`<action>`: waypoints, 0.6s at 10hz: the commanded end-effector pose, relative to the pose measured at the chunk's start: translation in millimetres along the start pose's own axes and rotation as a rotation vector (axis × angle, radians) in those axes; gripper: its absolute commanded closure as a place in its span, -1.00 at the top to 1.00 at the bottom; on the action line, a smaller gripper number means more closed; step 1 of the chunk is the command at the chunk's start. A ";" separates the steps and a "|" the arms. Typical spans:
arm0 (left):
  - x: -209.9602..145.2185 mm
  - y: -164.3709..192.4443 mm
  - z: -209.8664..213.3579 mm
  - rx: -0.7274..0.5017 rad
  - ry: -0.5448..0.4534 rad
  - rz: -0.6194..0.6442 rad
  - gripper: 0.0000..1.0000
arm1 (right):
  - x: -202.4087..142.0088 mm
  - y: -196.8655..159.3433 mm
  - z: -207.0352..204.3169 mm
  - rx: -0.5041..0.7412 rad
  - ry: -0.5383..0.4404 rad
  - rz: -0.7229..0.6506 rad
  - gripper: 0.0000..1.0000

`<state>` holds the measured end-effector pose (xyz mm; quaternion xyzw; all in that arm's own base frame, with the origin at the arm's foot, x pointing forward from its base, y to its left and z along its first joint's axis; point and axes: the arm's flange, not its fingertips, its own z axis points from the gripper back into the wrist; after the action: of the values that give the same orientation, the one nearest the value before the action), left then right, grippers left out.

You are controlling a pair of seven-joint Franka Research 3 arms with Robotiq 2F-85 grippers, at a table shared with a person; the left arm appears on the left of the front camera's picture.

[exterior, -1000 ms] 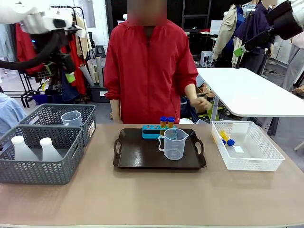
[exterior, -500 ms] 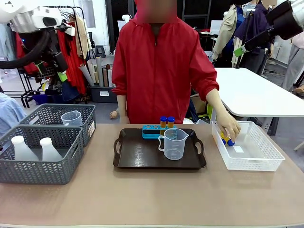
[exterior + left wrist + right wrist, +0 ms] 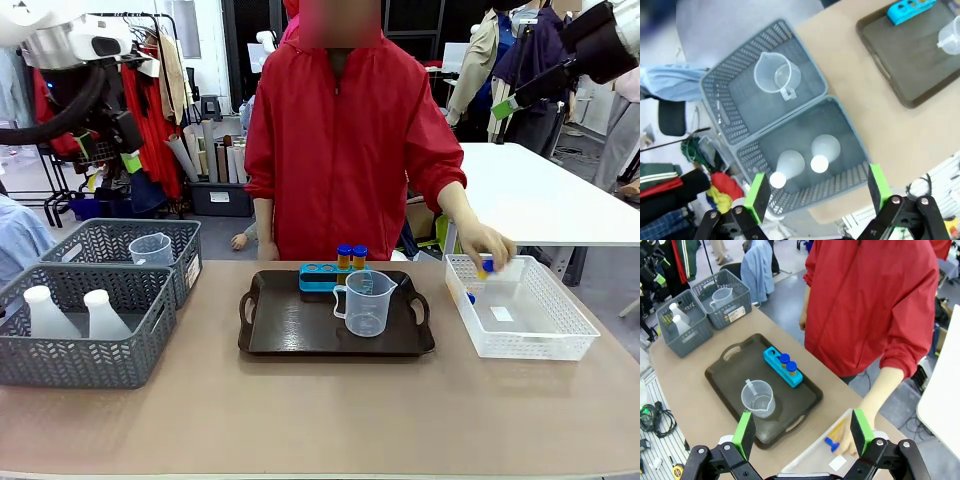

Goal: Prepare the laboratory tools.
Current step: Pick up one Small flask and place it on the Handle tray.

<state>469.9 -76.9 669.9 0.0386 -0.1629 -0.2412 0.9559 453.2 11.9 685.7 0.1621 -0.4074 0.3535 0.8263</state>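
Loading tubes: person's hand holds a tube above the white basket, rack on the tray has two, left hand and right hand hang spread and empty, so next I'd drop the left hand onto a flask in the grey basket.

I find bright, even overhead light in all views. Shadows under the tray and grey baskets are soft. Left wrist view smeared at upper left; both wrist views bow at edges.

Person's hand with blue-capped tube over white basket, beaker on tray.
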 end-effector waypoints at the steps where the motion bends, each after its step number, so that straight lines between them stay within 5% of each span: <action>1: -10.8 31.8 33.8 0.007 0.056 0.123 1.00 | 0.8 -0.7 0.8 0.011 -0.013 -0.001 1.00; 2: -19.7 55.2 35.8 -0.004 0.001 0.178 1.00 | 0.8 -0.7 0.8 0.011 -0.013 -0.001 1.00; 6: -66.2 136.6 -32.0 -0.066 0.122 0.550 1.00 | 0.8 -0.7 0.8 0.011 -0.013 -0.001 1.00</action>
<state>483.9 80.8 654.2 -0.0050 -0.0999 -0.0171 0.9948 453.2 11.9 685.7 0.1621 -0.4073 0.3535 0.8264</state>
